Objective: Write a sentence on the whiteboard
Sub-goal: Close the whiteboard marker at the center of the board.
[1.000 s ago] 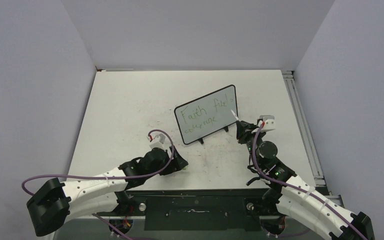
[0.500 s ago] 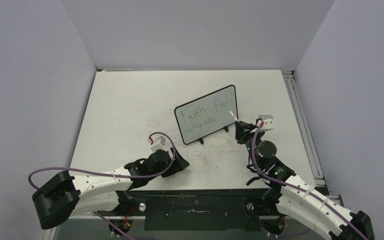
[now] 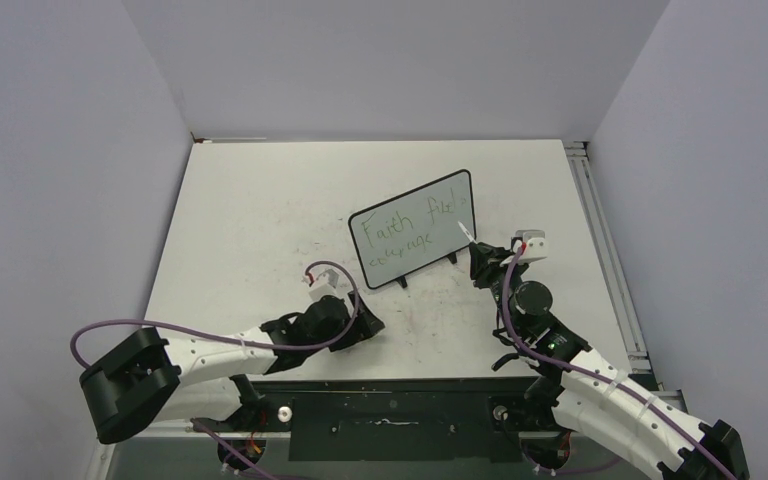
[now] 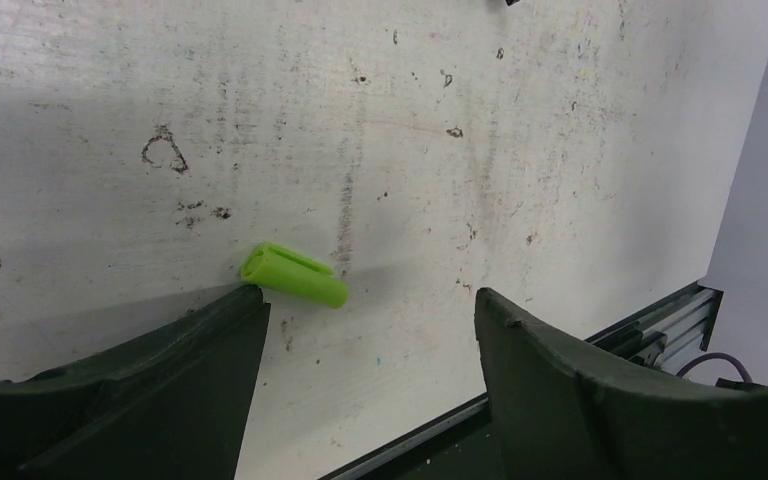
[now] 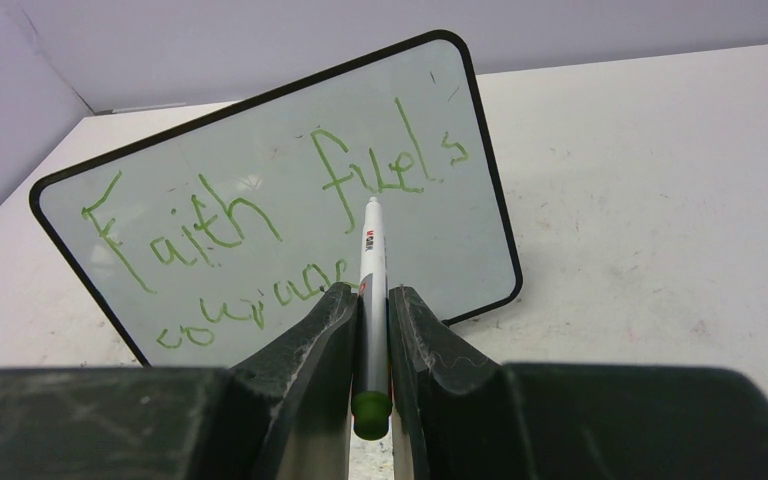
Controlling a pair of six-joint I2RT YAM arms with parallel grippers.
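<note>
The whiteboard (image 3: 395, 265) stands tilted mid-table on its black feet, also filling the right wrist view (image 5: 460, 240). The sentence (image 3: 385, 228) in thin green marker reads "Faith fuels" over "courage" (image 5: 205, 225). My right gripper (image 3: 477, 257) (image 5: 370, 292) is shut on a white marker (image 5: 370, 250) with a green end; its tip points at the board's right half near "fuels", and I cannot tell if it touches. My left gripper (image 3: 362, 325) (image 4: 370, 297) hangs open low over the table. A lime-green marker cap (image 4: 295, 275) lies by the tip of its left finger (image 4: 210, 340).
The tabletop (image 3: 260, 200) is scuffed with grey marks. Its near edge with a black metal frame (image 4: 570, 345) runs just below the left gripper. An aluminium rail (image 3: 600, 230) lines the right side. Grey walls close in the back and sides.
The left arm has moved and its gripper has come down a little nearer the tabletop. The right gripper with the marker has barely shifted; the board stands unchanged.
</note>
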